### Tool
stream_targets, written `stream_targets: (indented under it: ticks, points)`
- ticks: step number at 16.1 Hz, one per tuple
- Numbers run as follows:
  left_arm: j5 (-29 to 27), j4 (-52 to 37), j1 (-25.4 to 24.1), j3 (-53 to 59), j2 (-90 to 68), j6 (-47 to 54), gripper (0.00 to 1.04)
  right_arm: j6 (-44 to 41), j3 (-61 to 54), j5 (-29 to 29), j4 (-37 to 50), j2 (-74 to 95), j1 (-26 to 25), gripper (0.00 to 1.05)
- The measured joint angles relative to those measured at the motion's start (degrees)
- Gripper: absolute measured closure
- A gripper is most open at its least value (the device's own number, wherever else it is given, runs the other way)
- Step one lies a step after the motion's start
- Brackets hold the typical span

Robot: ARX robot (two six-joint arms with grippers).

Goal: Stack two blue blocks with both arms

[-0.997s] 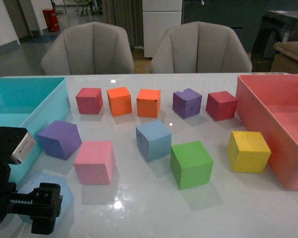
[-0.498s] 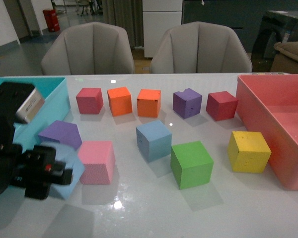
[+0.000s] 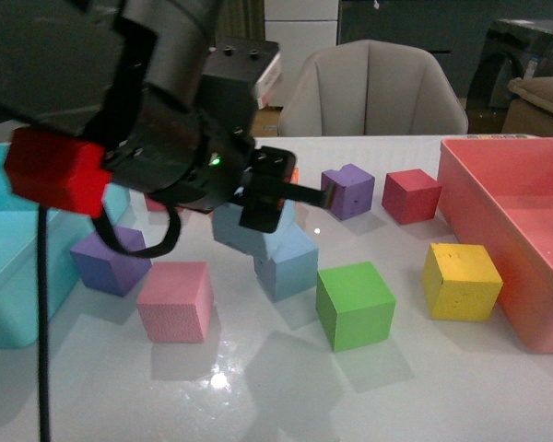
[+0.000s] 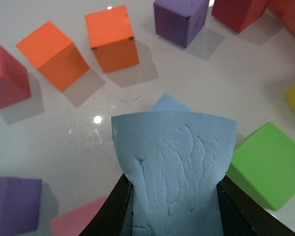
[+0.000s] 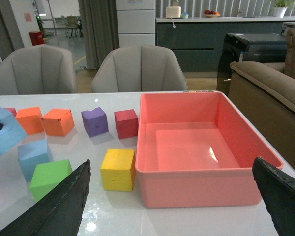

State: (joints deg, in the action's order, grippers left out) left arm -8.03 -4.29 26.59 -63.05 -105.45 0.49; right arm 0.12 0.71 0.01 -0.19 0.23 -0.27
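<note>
My left gripper (image 3: 258,204) is shut on a pale blue block (image 3: 232,230) and holds it in the air, just above and left of the second blue block (image 3: 290,262) on the table. In the left wrist view the held block (image 4: 174,167) is squeezed between the black fingers (image 4: 119,209). A corner of the second block (image 4: 168,104) shows just beyond it. My right gripper (image 5: 171,169) is open and empty, facing the pink bin. It is not in the front view. The right wrist view shows the held block (image 5: 2,130) and the resting one (image 5: 33,153) at far left.
A green cube (image 3: 353,304), a yellow cube (image 3: 461,281) and a pink cube (image 3: 173,299) stand near the resting block. Purple (image 3: 347,191), red (image 3: 410,195) and orange cubes stand behind. A pink bin (image 3: 479,221) is at the right, a teal bin (image 3: 18,304) at the left.
My left arm has risen from the front left corner and swung right with the blue block, from beside the teal bin to just above the other blue block.
</note>
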Motion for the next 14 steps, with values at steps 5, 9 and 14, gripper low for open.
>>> stream_targets:
  ticks: [5,9,14]
  points:
    - [-1.8,7.1,2.1,-14.2,-9.7,0.7,0.7,0.0,0.0,0.0,0.0,0.0,0.0,0.06]
    - [-2.2,9.7,2.1,-19.0,-13.6,1.5,0.7,0.0,0.0,0.0,0.0,0.0,0.0,0.06]
    - [-2.3,10.2,2.1,-19.6,-15.4,2.8,0.7,0.0,0.0,0.0,0.0,0.0,0.0,0.06]
